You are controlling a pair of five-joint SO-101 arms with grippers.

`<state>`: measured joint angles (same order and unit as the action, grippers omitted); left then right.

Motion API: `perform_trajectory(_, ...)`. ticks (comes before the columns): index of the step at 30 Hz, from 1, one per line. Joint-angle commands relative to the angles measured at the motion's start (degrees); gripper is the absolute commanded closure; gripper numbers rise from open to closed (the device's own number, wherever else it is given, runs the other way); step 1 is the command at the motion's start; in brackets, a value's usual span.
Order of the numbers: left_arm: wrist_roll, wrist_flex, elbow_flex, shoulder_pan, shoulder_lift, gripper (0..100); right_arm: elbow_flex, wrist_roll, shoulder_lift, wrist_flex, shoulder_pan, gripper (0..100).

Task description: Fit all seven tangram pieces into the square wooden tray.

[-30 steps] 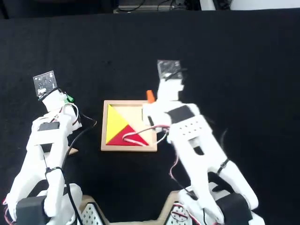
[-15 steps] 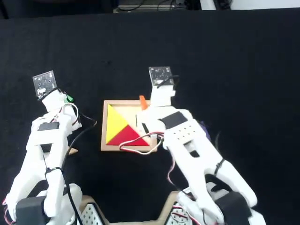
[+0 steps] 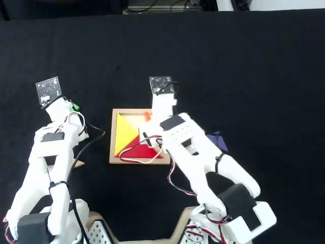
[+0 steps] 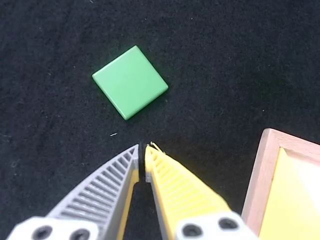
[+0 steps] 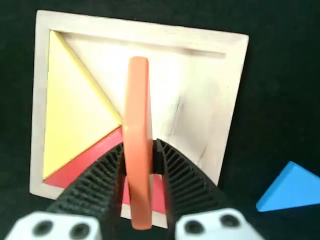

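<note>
The square wooden tray [image 3: 115, 160] [image 5: 140, 29] holds a yellow triangle [image 3: 124, 134] [image 5: 75, 120] and a red triangle [image 3: 138, 151] [image 5: 92, 165]. Above the tray's bare part, my right gripper [image 3: 148, 120] [image 5: 139, 146] is shut on an orange piece [image 3: 148, 116] [image 5: 137, 100], held on edge. My left gripper [image 4: 141, 149] is shut and empty, a little short of a green square [image 4: 130, 81] [image 3: 76, 107] on the black cloth left of the tray. A blue triangle [image 5: 292, 187] lies outside the tray.
The blue triangle [image 3: 216, 140] lies on the cloth right of the tray, beside the right arm. The tray's corner [image 4: 260, 175] shows close to the left gripper. Black cloth stretches bare behind and to the right.
The right arm swung left with the orange piece, from the tray's back right corner to over its middle. The blue triangle came into sight. The left arm stayed still.
</note>
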<state>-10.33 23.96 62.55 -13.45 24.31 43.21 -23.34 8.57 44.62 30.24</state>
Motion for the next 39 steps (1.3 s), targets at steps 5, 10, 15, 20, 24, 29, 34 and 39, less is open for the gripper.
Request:
perform_trajectory(5,0.3,-0.6,-2.2,0.6,0.2,97,-3.3,-0.6,0.0,1.8,-0.9,83.2)
perform_trajectory(10,0.3,-0.6,-2.2,0.6,0.2,97,-3.1,1.9,0.0,1.7,-0.7,79.4)
perform_trajectory(15,0.3,-0.6,-2.2,0.6,0.2,97,-3.4,2.2,0.0,1.7,-0.9,79.6)
perform_trajectory(20,0.3,-0.6,-2.2,0.6,0.2,97,-5.9,5.8,1.5,1.7,-1.1,82.2)
perform_trajectory(24,0.3,-0.6,-2.2,0.7,0.2,97,-9.0,18.6,5.0,2.0,-3.4,98.5)
perform_trajectory(29,0.3,-0.6,-2.2,0.7,0.2,97,-12.8,27.9,5.1,2.1,-8.6,98.5)
perform_trajectory(34,0.3,-0.6,-2.2,0.6,0.2,97,-18.9,33.0,-3.1,2.5,-8.9,98.8)
perform_trajectory(39,0.3,-0.5,-2.1,0.5,0.2,97,-24.7,35.8,-15.2,2.6,-8.7,98.8)
